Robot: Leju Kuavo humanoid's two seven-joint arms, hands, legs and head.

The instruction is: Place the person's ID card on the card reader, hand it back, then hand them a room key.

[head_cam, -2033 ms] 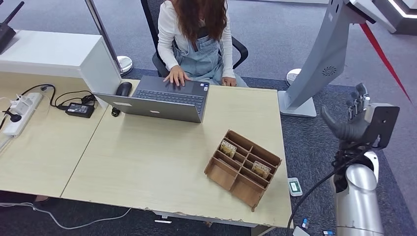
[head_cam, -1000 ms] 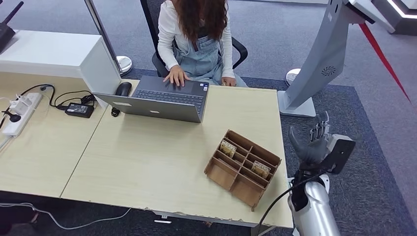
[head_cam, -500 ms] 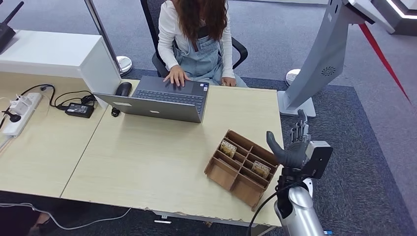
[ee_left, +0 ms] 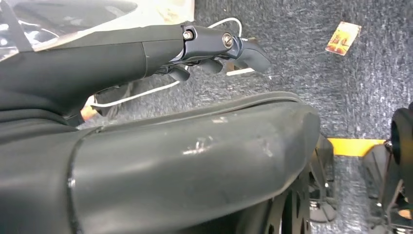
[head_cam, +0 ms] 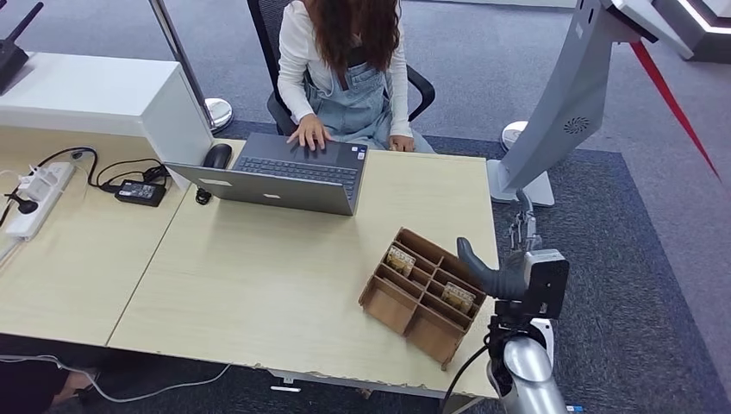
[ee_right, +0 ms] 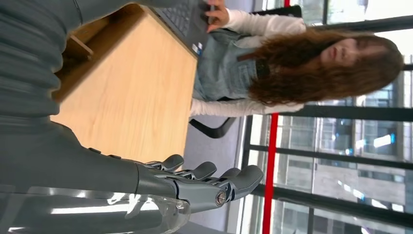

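Note:
My right hand [head_cam: 514, 269] is raised at the table's right edge, just right of a brown cardboard divider box [head_cam: 405, 315]. Its fingers are spread and its thumb points toward the box; it holds nothing. Patterned cards lie in two of the box's compartments [head_cam: 399, 259] [head_cam: 458, 297]. In the right wrist view the same hand [ee_right: 195, 181] shows straight, empty fingers beyond the table [ee_right: 126, 97]. A person [head_cam: 345, 60] sits at the far side, one hand on a laptop's touchpad area. My left hand [ee_left: 214, 44] hangs over the carpet, fingers loosely bent, empty.
A mouse [head_cam: 216, 156], a power adapter [head_cam: 140, 191] and a power strip [head_cam: 39, 198] lie at the table's left. A white kiosk stand [head_cam: 560, 112] rises right of the table. A small card [ee_left: 343, 38] lies on the carpet near my left hand.
My right hand has come down and to the left, from out over the carpet to the table's right edge beside the box. The person keeps a hand on the laptop's touchpad area.

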